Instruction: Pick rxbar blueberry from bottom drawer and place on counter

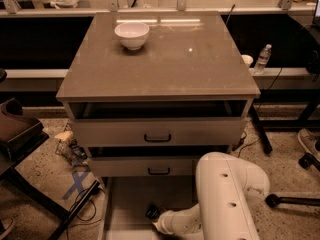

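The bottom drawer (131, 200) is pulled out at the foot of the cabinet and shows a pale flat floor. My white arm reaches down into it from the lower right. My gripper (153, 213) shows as a small dark shape low over the drawer floor, near its middle. A small dark bit there may be the rxbar blueberry, but I cannot tell it apart from the gripper. The counter (165, 64) is the grey-brown glossy top above the drawers.
A white bowl (132, 35) stands at the counter's back left. The two upper drawers with black handles (157, 138) are slightly open. A water bottle (262, 59) and cup stand behind on the right. A dark stand (20, 134), cables and blue tape (75, 184) are on the left.
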{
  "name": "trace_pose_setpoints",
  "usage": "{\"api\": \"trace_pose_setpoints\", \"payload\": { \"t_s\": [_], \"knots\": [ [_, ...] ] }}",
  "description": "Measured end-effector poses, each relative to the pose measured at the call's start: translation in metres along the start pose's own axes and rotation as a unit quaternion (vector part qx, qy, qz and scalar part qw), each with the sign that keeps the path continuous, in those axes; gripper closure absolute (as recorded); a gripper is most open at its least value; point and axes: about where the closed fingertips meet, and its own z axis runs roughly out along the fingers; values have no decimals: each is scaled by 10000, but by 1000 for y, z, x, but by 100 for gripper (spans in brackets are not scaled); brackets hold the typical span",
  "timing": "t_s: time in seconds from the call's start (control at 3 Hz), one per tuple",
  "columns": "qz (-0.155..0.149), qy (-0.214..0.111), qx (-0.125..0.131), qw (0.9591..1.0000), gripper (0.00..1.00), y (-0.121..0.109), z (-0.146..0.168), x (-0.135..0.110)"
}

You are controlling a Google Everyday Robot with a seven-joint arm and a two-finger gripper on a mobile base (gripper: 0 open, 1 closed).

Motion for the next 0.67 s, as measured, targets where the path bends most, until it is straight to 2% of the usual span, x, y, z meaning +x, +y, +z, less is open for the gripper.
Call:
{"api": "trace_pose_setpoints", "payload": {
  "t_s": [0.33, 0.67],
  "knots": [
    [-3, -9, -10, 10000, 100, -1, -4, -2],
    [-51, -134, -154, 9998, 100, -9, -64, -28]
  ]
}}
